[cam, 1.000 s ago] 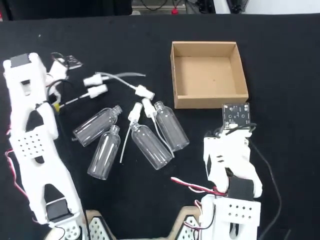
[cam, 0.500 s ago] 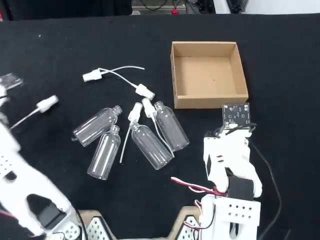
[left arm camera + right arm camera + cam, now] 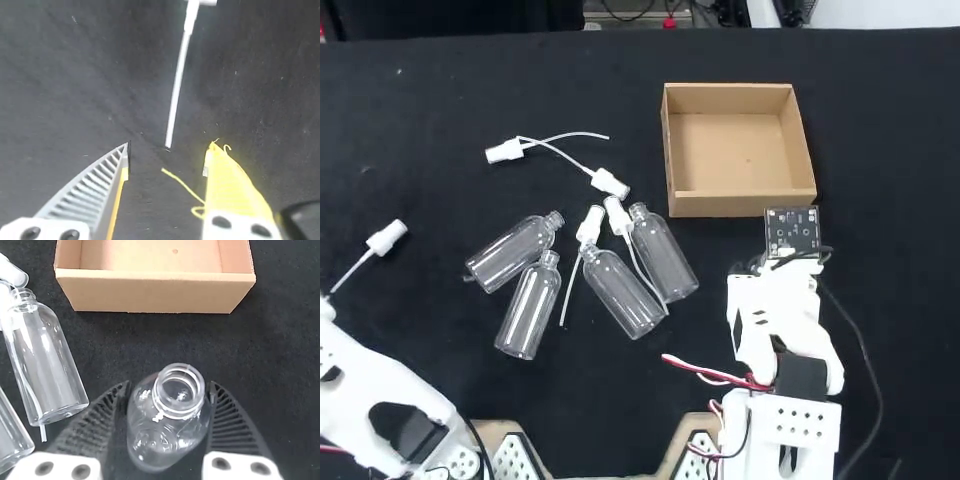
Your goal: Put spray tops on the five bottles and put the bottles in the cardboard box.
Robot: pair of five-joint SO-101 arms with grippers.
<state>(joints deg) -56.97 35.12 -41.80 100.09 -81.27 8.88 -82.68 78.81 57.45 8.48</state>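
Observation:
My right gripper [image 3: 165, 387] is shut on a clear open-necked bottle [image 3: 160, 440], held upright in front of the cardboard box [image 3: 155, 290]. In the high view the right arm [image 3: 780, 310] stands just before the box [image 3: 740, 203]. Several more clear bottles [image 3: 623, 290] lie at the table's middle, among loose white spray tops [image 3: 610, 183]. One spray top [image 3: 388, 236] lies at the far left. Its thin tube [image 3: 177, 85] ends between the spread tips of my left gripper [image 3: 167, 147], which is open and holds nothing.
The left arm's base [image 3: 370, 410] fills the front left corner. A spray top with a long curved tube [image 3: 505, 152] lies behind the bottles. The box is empty inside. Black cloth covers the whole table.
The left arm swung from the back left toward the front left corner, carrying one spray top leftward; that top now sits at the far left. The right arm kept still.

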